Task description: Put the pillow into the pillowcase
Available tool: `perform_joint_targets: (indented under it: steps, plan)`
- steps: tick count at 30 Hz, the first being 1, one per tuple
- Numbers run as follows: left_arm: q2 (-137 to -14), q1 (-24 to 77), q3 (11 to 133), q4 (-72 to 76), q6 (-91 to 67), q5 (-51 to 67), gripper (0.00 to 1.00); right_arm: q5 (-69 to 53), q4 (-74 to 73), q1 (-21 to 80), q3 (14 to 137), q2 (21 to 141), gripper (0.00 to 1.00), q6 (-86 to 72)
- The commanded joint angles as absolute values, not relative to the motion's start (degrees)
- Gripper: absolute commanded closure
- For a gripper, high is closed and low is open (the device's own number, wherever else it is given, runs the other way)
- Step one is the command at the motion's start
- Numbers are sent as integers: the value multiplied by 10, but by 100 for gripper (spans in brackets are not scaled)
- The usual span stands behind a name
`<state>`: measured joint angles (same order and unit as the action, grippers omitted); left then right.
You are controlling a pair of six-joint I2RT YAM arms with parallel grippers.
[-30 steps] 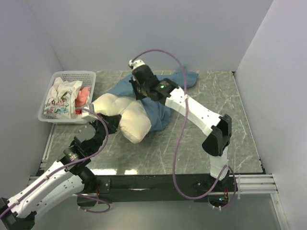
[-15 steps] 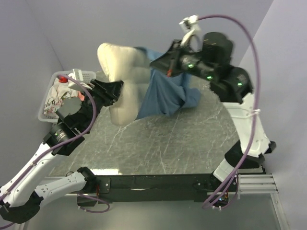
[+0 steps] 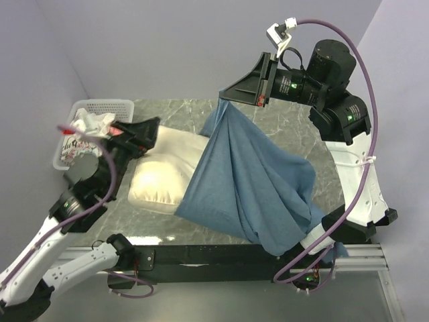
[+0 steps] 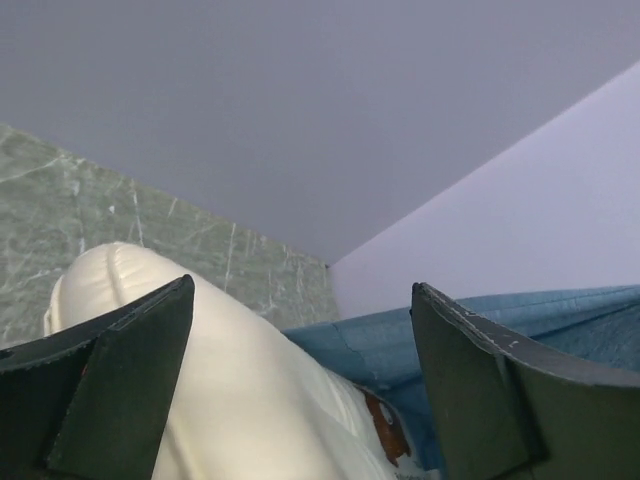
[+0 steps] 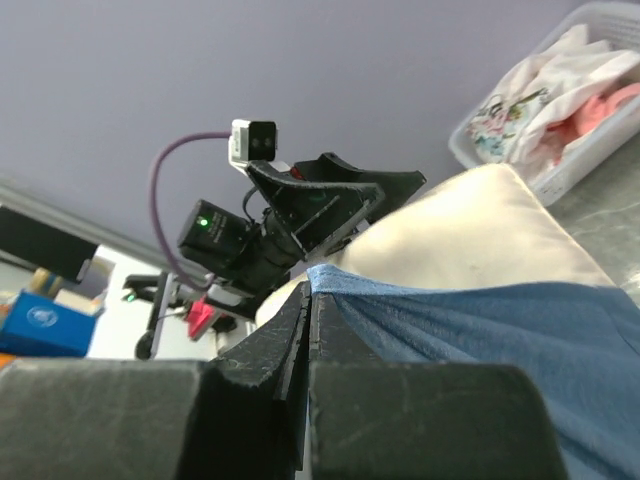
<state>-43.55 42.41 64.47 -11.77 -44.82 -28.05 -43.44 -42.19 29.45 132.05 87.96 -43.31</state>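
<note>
The cream pillow [image 3: 157, 178] lies flat on the marble table, its right end hidden under the blue pillowcase [image 3: 251, 181]; I cannot tell whether that end is inside. The pillowcase hangs as a wide sheet from my right gripper [image 3: 224, 96], raised high at the back and shut on its top corner [image 5: 312, 285]. Blue cloth [image 5: 480, 340] drapes below the closed jaws, and the pillow [image 5: 480, 230] shows beyond it. My left gripper [image 3: 149, 134] hovers over the pillow's far left end, open, fingers [image 4: 120, 390] wide apart. The pillow [image 4: 230, 390] lies beneath them and the pillowcase [image 4: 480, 330] to the right.
A white plastic basket [image 3: 87, 109] with printed white and pink cloth stands at the back left beside the left arm. The pillowcase's lower edge reaches the table's front right near the right arm's base [image 3: 348, 225]. Grey walls enclose the table on three sides.
My left gripper has opened and released the pillow, which dropped from mid-air onto the table. The right gripper has risen high, and the pillowcase now hangs spread out toward the front.
</note>
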Motion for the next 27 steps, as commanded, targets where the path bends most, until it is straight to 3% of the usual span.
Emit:
perform_joint_targets:
  steps: [1,4,10,16,27]
  plan:
    - [-340,425,606,-104,-503,-392,6,-496,-280,275,1312,836,100,-486]
    - [-311,425,628,-201,-568,-485,6,-504,-268,272,1292,820,100,-493]
    - [-320,425,664,-371,-695,-552,14,-503,-257,257,1283,802,100,-501]
    - [-333,425,663,-379,-703,-516,16,-521,-260,226,1306,815,100,-516]
    - [-396,424,724,-329,-618,-391,11,-555,-237,167,1328,846,100,-557]
